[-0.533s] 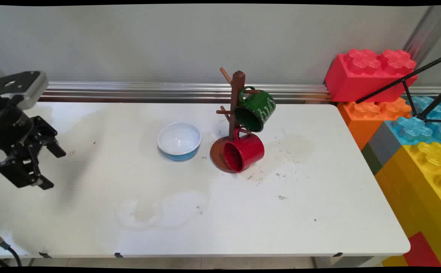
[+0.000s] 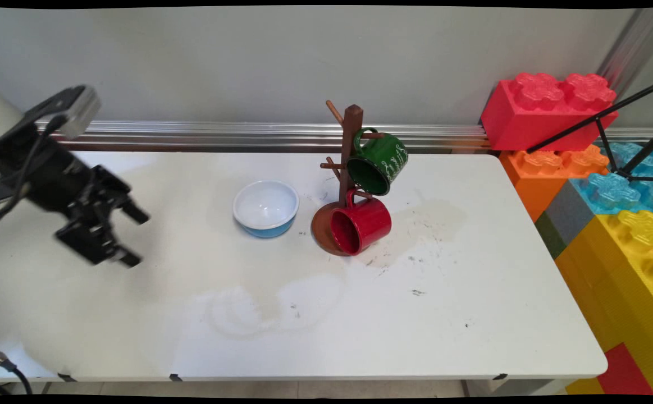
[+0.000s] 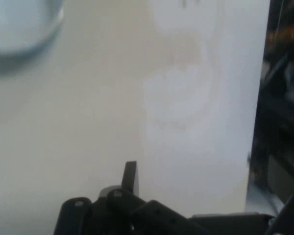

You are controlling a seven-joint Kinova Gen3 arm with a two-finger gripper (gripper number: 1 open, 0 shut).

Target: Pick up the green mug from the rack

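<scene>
fingers (image 2: 133, 237) spread wide, holding nothing | bare table (image 2: 472, 314) around | bowl (image 2: 265, 207) well apart

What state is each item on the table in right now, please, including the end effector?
End effector: open, holding nothing, above the table's left part.
Bowl: upright, empty, standing on the table.
Mug tree: upright, beside the bowl.
Green mug: hanging by its handle from an upper peg, tilted.
Red mug: hanging from a lower peg, mouth facing the camera.
</scene>
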